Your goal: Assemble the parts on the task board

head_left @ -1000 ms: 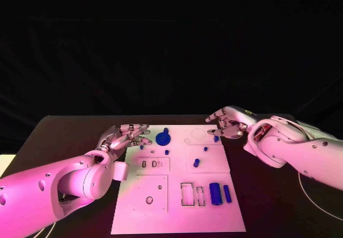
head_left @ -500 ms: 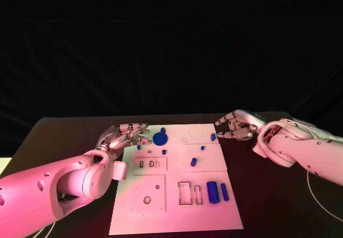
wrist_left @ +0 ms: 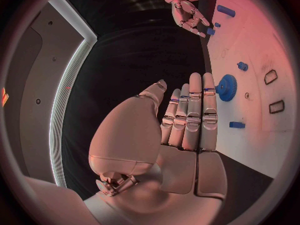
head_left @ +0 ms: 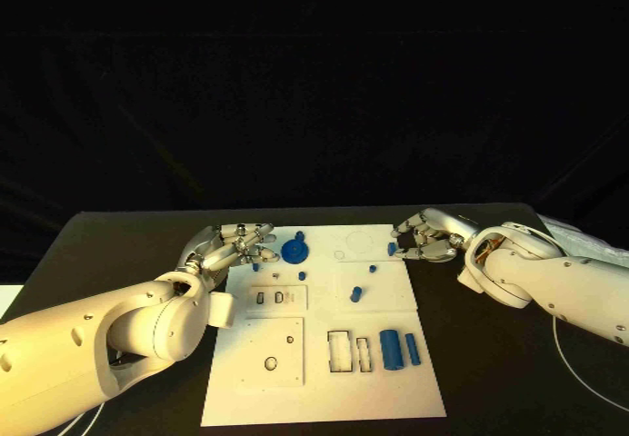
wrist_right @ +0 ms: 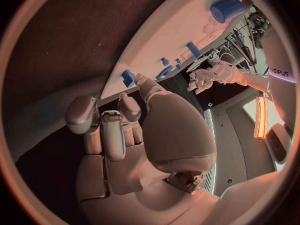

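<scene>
The board (head_left: 321, 363) lies flat in the middle of the dark surface (head_left: 118, 245), its long side running away from the robot, so both arms can reach it from either flank. Most parts sit loose on it: a blue gear (head_left: 295, 250) at the far end, a small peg (head_left: 355, 294) near the middle, and two cylinders (head_left: 391, 348) beside the rectangular slots at the near right.

The left hand (head_left: 234, 245) rests at the board's far left edge, fingers (wrist_left: 195, 105) straight, side by side and holding nothing, just beside the gear (probably waiting its turn, or ready to steady the board).

The right hand (head_left: 426, 236) hangs at the far right corner, fingers curled inward near a small blue part (head_left: 391, 248) at that edge. It does not grip that part but merely hovers near it. My guess is that this piece is the next to be seated.
</scene>
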### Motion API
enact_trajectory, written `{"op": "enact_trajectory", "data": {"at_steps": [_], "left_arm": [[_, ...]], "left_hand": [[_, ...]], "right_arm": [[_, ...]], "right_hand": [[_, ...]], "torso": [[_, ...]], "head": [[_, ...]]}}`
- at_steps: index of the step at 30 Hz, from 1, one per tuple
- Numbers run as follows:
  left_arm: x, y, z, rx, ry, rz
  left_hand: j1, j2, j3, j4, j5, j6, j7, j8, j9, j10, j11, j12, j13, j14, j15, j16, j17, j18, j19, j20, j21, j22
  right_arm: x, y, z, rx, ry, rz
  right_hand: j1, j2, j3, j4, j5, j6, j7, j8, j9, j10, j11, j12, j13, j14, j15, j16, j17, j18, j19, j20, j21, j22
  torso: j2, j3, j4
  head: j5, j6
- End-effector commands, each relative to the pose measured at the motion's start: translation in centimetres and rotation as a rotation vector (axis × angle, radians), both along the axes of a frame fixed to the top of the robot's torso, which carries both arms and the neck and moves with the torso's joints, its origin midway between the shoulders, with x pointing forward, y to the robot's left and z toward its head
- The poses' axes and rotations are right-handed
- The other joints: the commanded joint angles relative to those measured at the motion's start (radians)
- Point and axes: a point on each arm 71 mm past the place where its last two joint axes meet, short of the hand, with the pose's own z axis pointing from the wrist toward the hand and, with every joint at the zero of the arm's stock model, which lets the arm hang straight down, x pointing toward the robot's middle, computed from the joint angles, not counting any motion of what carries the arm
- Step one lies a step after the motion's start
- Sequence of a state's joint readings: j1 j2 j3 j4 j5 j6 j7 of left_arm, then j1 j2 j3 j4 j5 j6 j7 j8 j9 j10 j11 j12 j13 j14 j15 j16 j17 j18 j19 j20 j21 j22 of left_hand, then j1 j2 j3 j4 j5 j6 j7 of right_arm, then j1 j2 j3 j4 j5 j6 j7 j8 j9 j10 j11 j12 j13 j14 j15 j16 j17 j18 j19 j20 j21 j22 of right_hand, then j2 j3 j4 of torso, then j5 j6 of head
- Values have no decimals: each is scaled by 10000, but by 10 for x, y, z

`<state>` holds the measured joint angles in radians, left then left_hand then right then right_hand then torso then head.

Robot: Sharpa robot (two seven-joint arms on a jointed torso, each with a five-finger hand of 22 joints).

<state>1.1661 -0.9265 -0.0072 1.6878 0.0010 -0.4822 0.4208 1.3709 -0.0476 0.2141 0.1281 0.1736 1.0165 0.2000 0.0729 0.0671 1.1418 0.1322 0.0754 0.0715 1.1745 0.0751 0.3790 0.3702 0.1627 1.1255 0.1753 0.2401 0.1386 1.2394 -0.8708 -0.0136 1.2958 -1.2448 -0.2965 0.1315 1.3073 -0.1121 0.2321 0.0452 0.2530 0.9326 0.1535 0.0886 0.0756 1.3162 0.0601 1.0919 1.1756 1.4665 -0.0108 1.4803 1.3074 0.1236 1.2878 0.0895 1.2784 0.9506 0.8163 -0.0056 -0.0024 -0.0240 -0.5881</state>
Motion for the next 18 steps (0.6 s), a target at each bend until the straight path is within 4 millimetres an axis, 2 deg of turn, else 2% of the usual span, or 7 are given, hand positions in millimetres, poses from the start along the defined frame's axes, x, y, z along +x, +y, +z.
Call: {"op": "enact_trajectory", "data": {"at_steps": [1, 7, 13, 18], "left_arm": [[0, -3, 1, -123, -109, -216], [0, -3, 1, -127, -106, -225], [0, -3, 1, -120, -91, -220], [0, -3, 1, -119, -84, -225]], "left_hand": [[39, 4, 23, -29, -1, 11, 45, -32, 8, -1, 60, -55, -16, -84, -16, -60, -14, 127, -79, -3, -60, -15], [39, 4, 23, -29, -1, 11, 45, -32, 8, -1, 60, -55, -16, -84, -16, -60, -14, 127, -79, -3, -60, -15], [43, 11, 36, -37, 0, 17, 42, -31, 10, 3, 58, -52, -15, -75, -19, -68, -13, 132, -80, 0, -67, -17], [43, 11, 36, -37, 0, 17, 42, -31, 10, 3, 58, -52, -15, -75, -19, -68, -13, 132, -80, 0, -67, -17]], "right_arm": [[1, 3, -4, -92, 178, 188], [2, 6, -8, -84, 229, 231], [4, 8, -10, -97, 278, 186], [4, 8, -11, -121, 344, 153]], "right_hand": [[119, 17, -13, -69, -71, 86, -18, -3, -9, 60, -2, 49, 21, 717, -59, 37, 1012, -70, 19, -16, 55, 1], [202, 135, 46, -122, -150, 220, -26, 35, 1, 92, -14, 105, 68, 720, -67, 45, 1031, -70, 21, -23, 63, 9], [344, 406, 279, -246, -789, 501, -53, 83, 2, 155, -44, 222, 167, 725, -91, 56, 1059, -71, 22, -45, 79, 20], [358, 483, 386, -293, -846, 727, -101, 151, 21, 205, -79, 313, 241, 731, -115, 69, 1087, -74, 30, -58, 95, 43]], "torso": [[-2, -4, -8], [4, -3, 3], [-2, -8, -2], [-6, 3, -7]], "head": [[-6, 0], [22, -18], [39, -29], [58, -50]]}}
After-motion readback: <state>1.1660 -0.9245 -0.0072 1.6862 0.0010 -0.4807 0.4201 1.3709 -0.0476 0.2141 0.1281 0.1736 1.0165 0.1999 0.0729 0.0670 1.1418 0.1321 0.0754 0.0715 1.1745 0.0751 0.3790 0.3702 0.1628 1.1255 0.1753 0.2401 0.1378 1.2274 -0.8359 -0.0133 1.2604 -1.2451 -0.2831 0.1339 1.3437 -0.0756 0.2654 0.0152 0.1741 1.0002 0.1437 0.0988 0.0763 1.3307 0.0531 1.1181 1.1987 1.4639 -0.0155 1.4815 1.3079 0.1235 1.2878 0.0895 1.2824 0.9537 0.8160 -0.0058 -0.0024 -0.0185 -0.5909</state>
